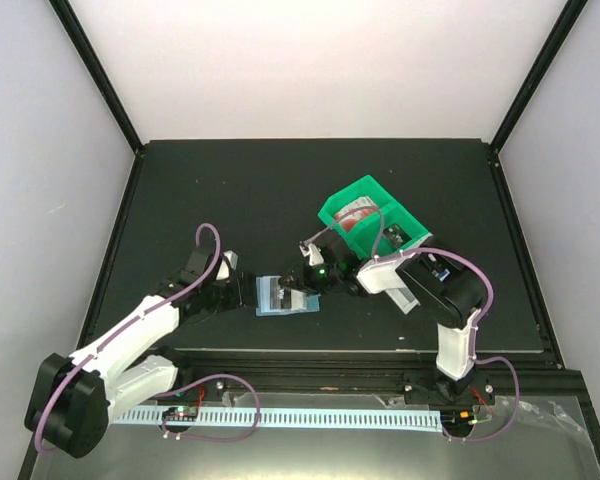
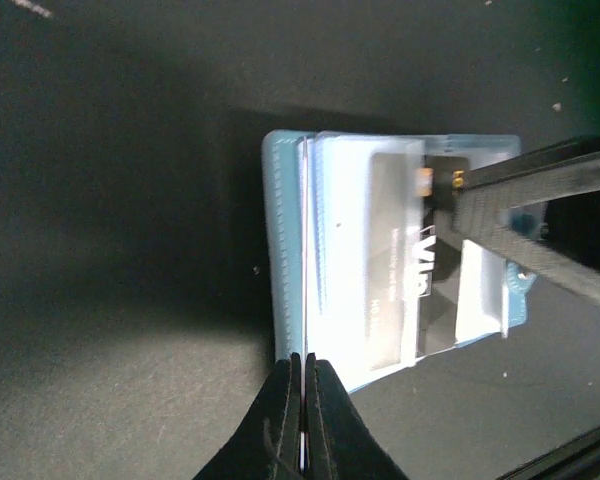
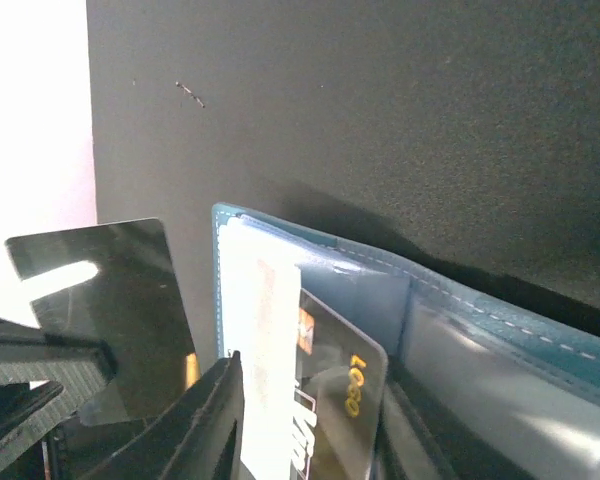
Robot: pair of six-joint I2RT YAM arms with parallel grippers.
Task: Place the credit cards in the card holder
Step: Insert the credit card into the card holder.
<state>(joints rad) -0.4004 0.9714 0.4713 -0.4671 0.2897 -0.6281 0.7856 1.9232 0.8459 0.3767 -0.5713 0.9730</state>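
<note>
The teal card holder (image 1: 280, 298) lies open on the black mat. My left gripper (image 1: 242, 290) is shut on the thin edge of one of its clear pocket sheets, as the left wrist view (image 2: 305, 375) shows. A dark credit card (image 2: 442, 300) with a gold chip and pale lettering sits partly inside a clear pocket of the holder (image 2: 285, 250). My right gripper (image 1: 312, 285) is at that card. In the right wrist view the card (image 3: 350, 400) runs up between its fingers (image 3: 210, 420), with its near end lifted. My left gripper's dark finger (image 3: 120, 310) shows left of the holder (image 3: 430, 280).
A green bin (image 1: 365, 215) with a red item inside stands just behind the right arm. A pale perforated rail (image 1: 310, 418) runs along the near edge. In the right wrist view the mat's edge (image 3: 87, 150) meets a bright white surface.
</note>
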